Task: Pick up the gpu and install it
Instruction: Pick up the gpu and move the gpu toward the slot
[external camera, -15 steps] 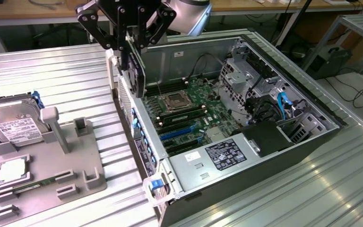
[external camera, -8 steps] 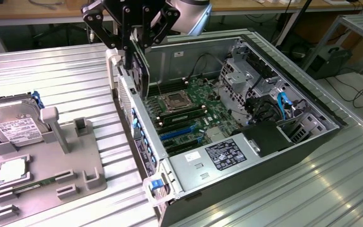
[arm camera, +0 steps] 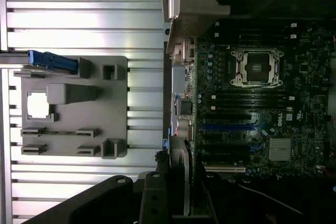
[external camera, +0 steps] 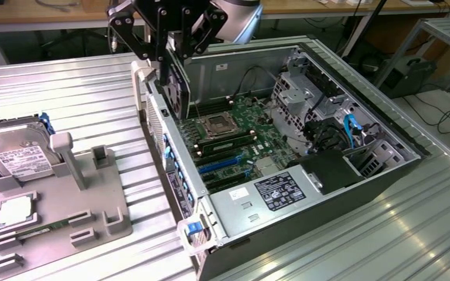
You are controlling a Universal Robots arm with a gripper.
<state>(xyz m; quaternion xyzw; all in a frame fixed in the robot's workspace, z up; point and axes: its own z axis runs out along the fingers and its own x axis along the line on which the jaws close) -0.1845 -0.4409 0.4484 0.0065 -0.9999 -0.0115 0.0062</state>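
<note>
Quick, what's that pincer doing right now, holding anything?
Pincer: closed on the flat dark expansion card, held upright over the open computer case.

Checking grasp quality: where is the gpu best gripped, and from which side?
Pinch its upper edge, coming from above, as the gripper does here. The gpu is thin and flat and hangs upright over the open case, so both faces can be clamped while its lower edge is free toward the motherboard.

Matt gpu (external camera: 175,88), glossy ribbed metal table (external camera: 77,93)
</note>
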